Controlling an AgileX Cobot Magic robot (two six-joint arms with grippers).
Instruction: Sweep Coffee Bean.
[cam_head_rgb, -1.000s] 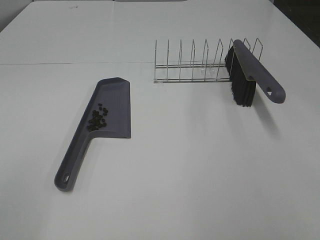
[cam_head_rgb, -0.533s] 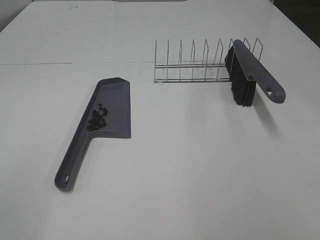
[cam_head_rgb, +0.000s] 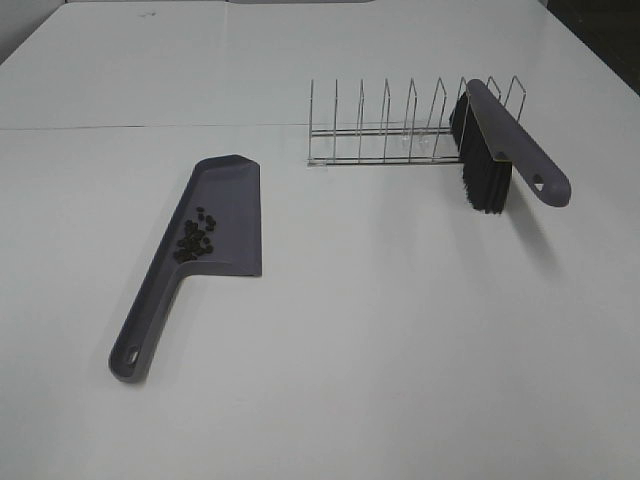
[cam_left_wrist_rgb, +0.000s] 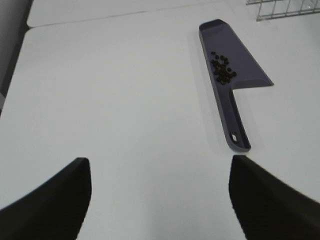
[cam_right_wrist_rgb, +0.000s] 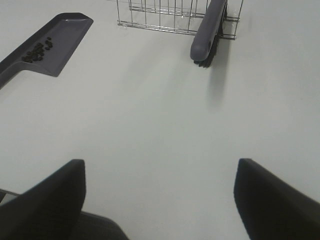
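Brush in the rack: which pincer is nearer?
Right, as a judgement. The brush lies ahead of the open right pincer, across bare table. From the open left pincer only the dustpan and a rack corner show; brush out of view.

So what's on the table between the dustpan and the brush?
Nothing: bare white table lies between the dustpan and the brush, as the high view shows. The wire rack stands further back.

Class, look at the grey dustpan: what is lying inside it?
A small cluster of dark coffee beans lies in the dustpan, near where the pan meets its handle. Whatever may lie beneath the beans cannot be seen.
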